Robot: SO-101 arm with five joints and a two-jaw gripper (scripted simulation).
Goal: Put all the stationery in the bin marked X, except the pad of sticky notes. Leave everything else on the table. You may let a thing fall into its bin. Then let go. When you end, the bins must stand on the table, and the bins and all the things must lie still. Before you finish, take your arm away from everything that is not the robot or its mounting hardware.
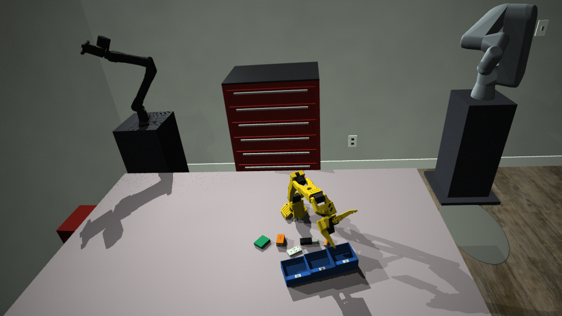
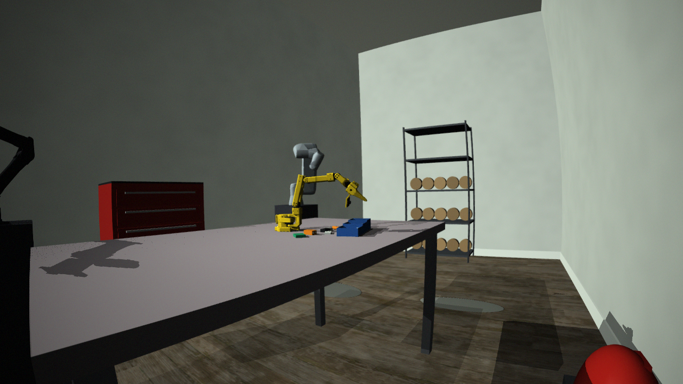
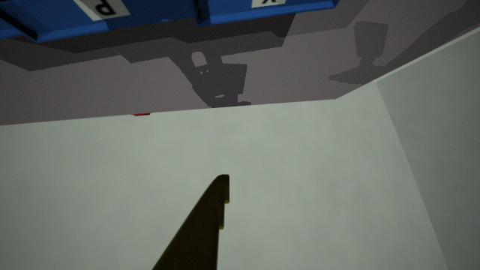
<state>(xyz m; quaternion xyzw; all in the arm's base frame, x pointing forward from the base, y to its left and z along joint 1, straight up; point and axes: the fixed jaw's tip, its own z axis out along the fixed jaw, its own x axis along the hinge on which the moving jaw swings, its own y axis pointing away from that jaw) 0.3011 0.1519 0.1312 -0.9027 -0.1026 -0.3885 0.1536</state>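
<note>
A blue bin (image 1: 318, 263) with three compartments stands on the table in front of my yellow arm. In the wrist view its front labels show at the top edge, one marked P (image 3: 101, 7) and one marked X (image 3: 268, 3). My gripper (image 1: 344, 229) hangs wide open and empty above the bin's right end; it also shows in the exterior view (image 2: 355, 198). On the table behind the bin lie a green pad (image 1: 261, 241), an orange block (image 1: 280, 239), a black-and-grey thing (image 1: 308, 240) and a white domino (image 1: 294, 250). A small orange thing (image 1: 326, 242) lies by the bin's back edge, partly hidden by my lower finger.
My arm's base (image 1: 293, 210) stands behind the things. The table's front edge runs past the bin in the wrist view. A red drawer cabinet (image 1: 275, 117) and two other arms on black pedestals stand beyond the table.
</note>
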